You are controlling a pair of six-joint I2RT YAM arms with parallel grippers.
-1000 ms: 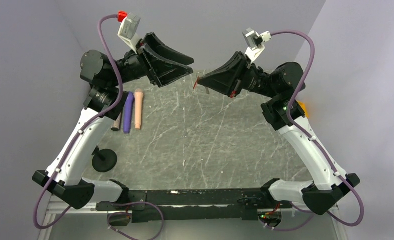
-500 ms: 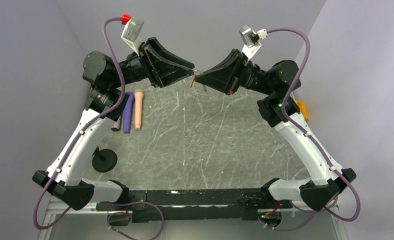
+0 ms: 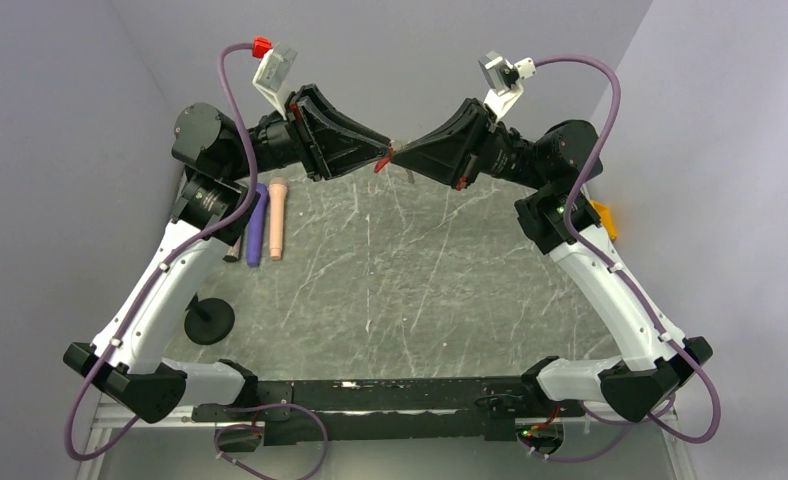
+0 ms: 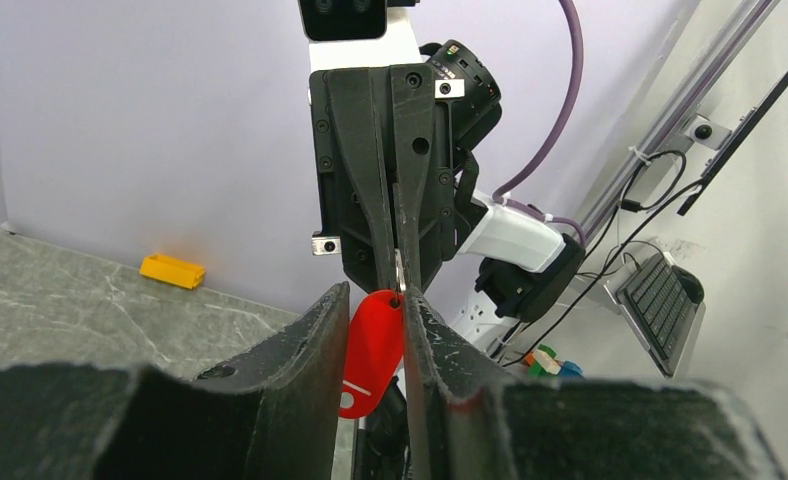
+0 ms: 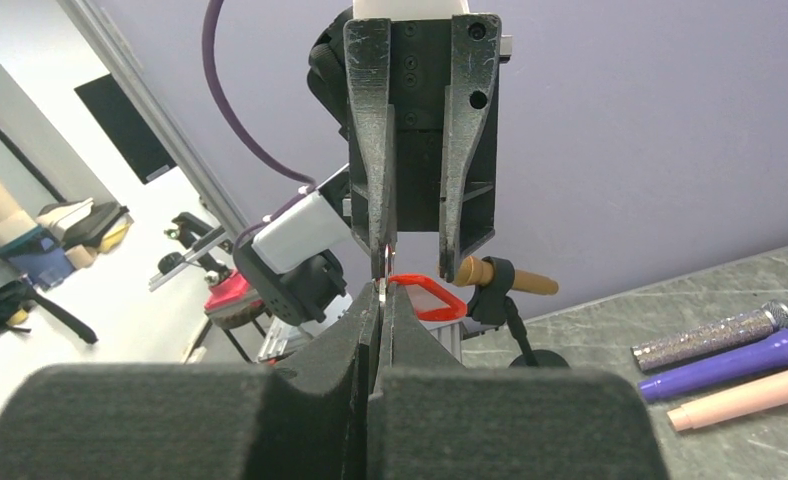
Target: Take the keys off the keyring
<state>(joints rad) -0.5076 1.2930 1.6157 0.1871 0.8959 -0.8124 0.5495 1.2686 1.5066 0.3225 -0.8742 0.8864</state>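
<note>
Since a second ago the left arm has come down slightly, and the left gripper now meets the right gripper tip to tip. Both arms reach high over the far edge of the grey marbled table, the right arm mirroring the left. On the table's left side a pink stick and a purple stick lie side by side, and a yellow-orange box sits at its right edge. The left gripper stands narrowed, a finger on either side of the red tag — whether they press on it I cannot tell. The right gripper is pinched tight on a thin metal piece of the keyring, which hangs in the air between the two tips.
</note>
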